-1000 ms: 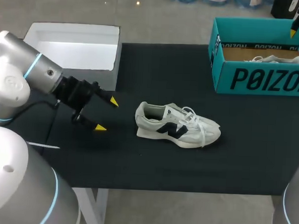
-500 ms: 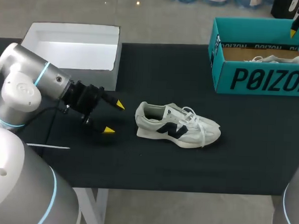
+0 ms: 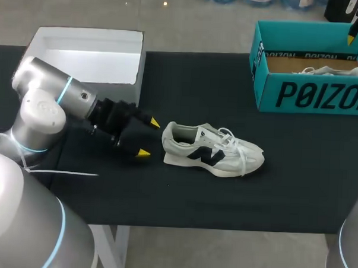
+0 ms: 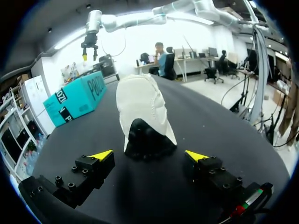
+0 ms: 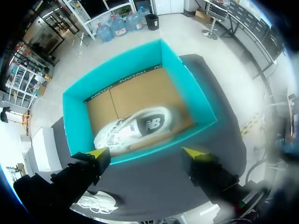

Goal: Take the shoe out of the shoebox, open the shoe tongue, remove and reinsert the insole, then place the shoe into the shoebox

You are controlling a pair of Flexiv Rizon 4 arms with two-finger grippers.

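Left hand open, low, facing shoe heel.

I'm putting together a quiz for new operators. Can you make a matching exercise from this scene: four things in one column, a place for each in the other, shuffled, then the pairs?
Column one
1. left gripper
2. right gripper
3. loose shoe
4. second shoe

Column two
A. inside the teal shoebox
B. lying on the black table, outside the box
C. above the shoebox, open
D. just short of the loose shoe's heel, open

Pairs: 1-D, 2-C, 3-B, 4-A
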